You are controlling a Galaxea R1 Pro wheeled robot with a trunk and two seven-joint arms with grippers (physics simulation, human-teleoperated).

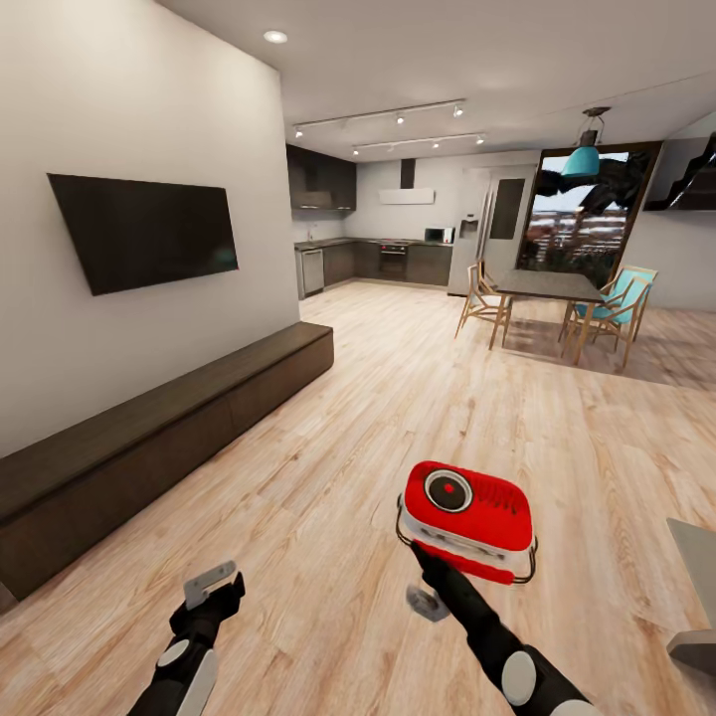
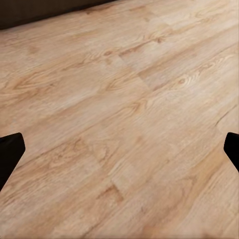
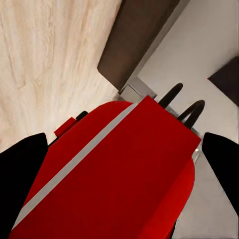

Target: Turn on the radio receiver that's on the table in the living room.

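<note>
Already lifted, the radio is not visibly switched on yet.
Left gripper hangs spread and empty over the floor; right gripper pinches the red radio, held in the air, off the bench.

Glossy red radio receiver with round dial face up, white band, thin wire handle, tilted, held aloft between the right gripper's fingers, above wooden floor
</note>
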